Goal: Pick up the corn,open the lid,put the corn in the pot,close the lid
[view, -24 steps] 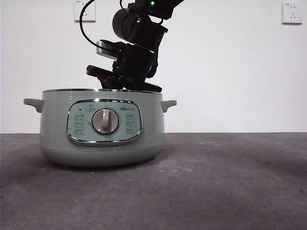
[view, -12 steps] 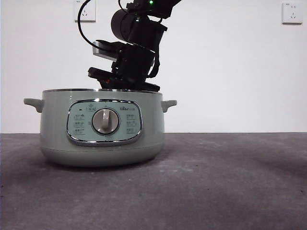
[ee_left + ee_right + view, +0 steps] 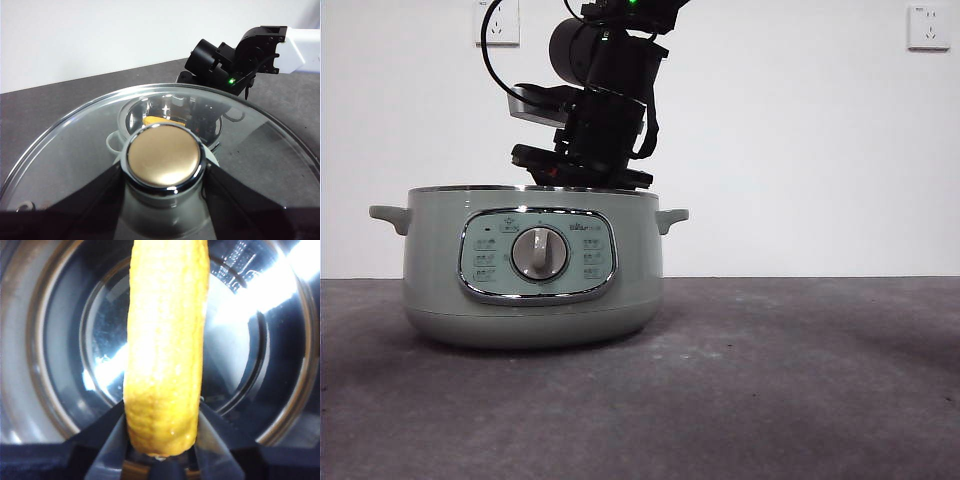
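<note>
Right claw [image 3: 161, 442] pinches the corn [image 3: 166, 345], hanging right over the open pot [image 3: 534, 265] mouth. Left claw [image 3: 164, 172] clamps the lid [image 3: 75, 150] by its knob, held off the pot.

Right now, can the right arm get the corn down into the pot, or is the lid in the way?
Probably yes. The lid is off, held up by the left gripper. The right gripper holds the corn over the pot, whose shiny inside shows below.

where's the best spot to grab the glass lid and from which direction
By the knob at the middle of the lid, coming from straight above. The glass is wide, flat and slick; the raised knob is the only narrow part. The left gripper has its jaws either side of it.
</note>
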